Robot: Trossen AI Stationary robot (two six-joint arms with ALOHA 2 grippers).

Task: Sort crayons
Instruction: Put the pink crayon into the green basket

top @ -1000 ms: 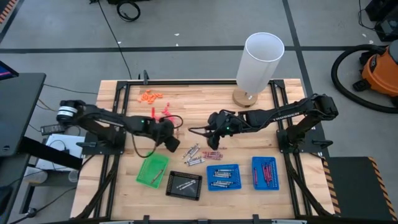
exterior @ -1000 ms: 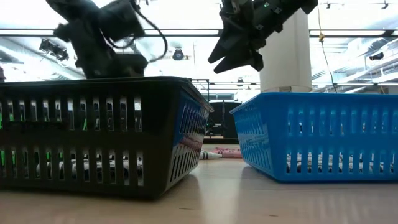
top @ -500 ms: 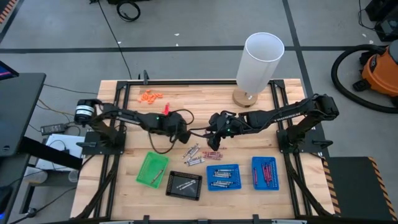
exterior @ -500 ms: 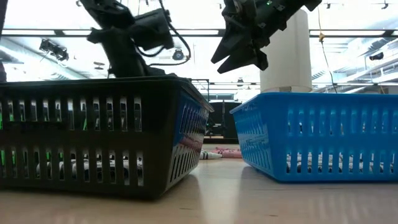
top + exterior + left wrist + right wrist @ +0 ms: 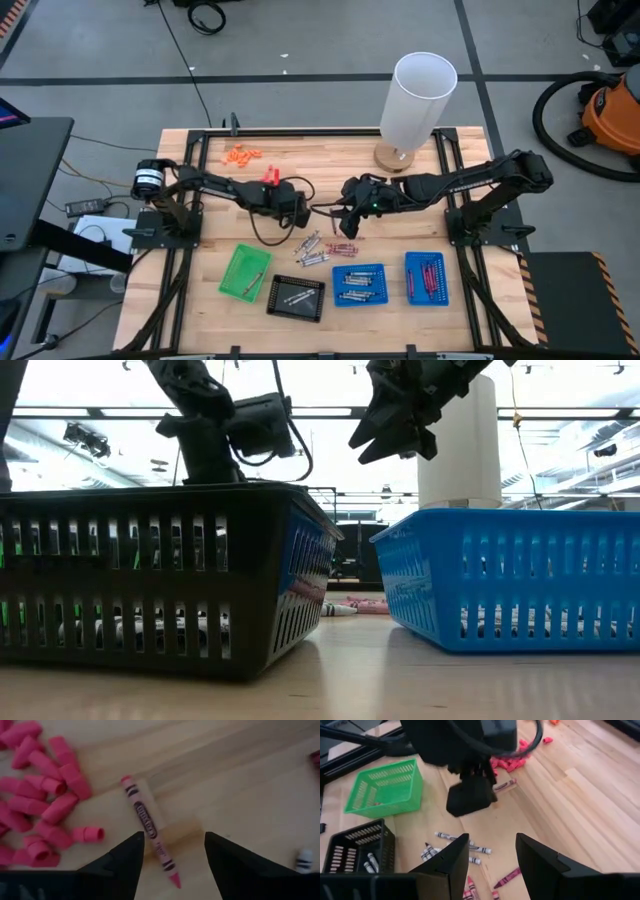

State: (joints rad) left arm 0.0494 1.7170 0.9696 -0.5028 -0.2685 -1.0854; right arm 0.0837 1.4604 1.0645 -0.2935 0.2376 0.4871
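Because the left gripper [image 5: 172,855] hovers spread over a pink crayon [image 5: 149,822] mid-table, an off-centre close could roll it toward the right gripper's [image 5: 492,852] parted fingers.

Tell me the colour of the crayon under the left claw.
Pink-red crayon; clearest in the left wrist view.

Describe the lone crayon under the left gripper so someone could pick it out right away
Start from the pile of pink chunky bits on the wooden table. Right beside it, below the open left gripper, lies one crayon. It is a long, thin, paper-wrapped pink-red stick lying alone, unlike the short stubby bits.
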